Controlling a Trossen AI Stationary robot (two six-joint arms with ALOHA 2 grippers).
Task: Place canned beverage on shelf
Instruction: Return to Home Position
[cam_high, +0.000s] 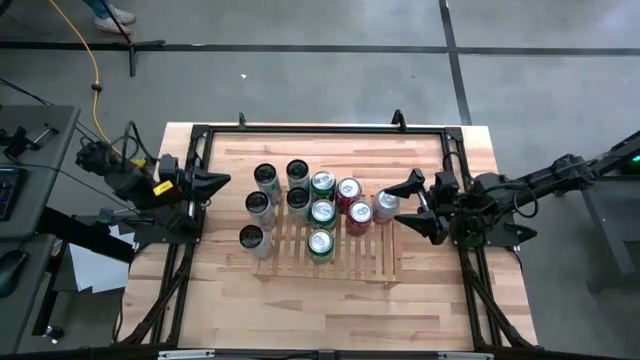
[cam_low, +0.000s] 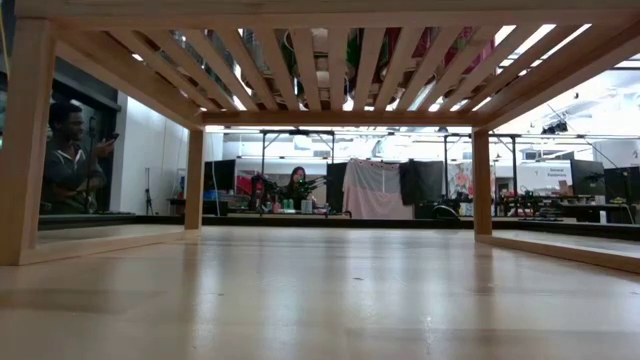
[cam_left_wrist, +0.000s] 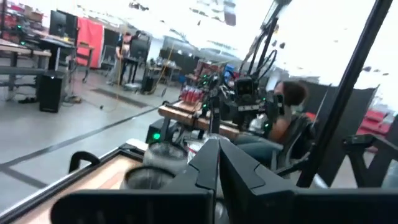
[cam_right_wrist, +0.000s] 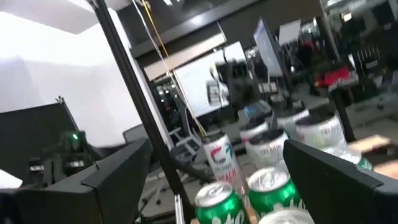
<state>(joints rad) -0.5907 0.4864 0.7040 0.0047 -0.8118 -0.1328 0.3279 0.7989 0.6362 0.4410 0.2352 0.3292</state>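
Left gripper hangs over the left side of the table, its jaws closed on nothing. In the middle lies the shelf, carrying upright cans in rows. Just beside them, the right gripper is wide open and holds nothing.

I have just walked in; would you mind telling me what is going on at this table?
No can is being handled right now. The left claw is shut and empty at the table's left side. The right claw is open and empty, just beside a pale can. Cans stand clustered at the slatted shelf: grey cans on the left, green cans in the middle, red cans toward the right.
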